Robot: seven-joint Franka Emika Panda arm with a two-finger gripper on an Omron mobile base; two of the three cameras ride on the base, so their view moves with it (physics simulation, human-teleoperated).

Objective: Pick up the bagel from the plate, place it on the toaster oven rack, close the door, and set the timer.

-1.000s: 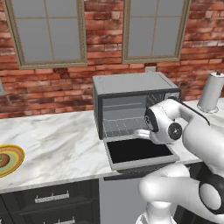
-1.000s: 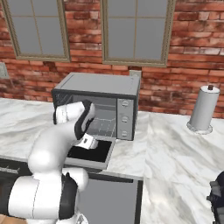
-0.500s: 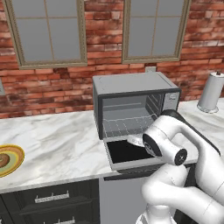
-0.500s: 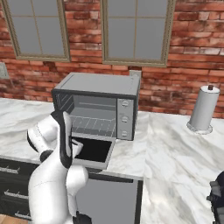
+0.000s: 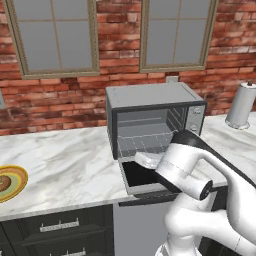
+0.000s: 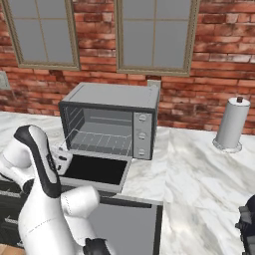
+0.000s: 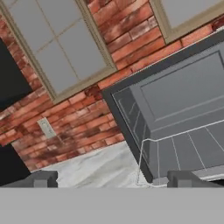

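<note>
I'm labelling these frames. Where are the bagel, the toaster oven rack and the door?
bagel (image 5: 3, 183), left base view, on its brown top at the frame's edge.
toaster oven rack (image 6: 99, 142), right base view, mid wire grid.
door (image 6: 97, 169), right base view, on its dark glass pane.

Even, flat rendered light on my base views; no glare. Oven cavity (image 5: 147, 132) shaded, soft shadow under it on counter (image 5: 70, 170). My hand view coarser, slightly blurred, tilted.
</note>
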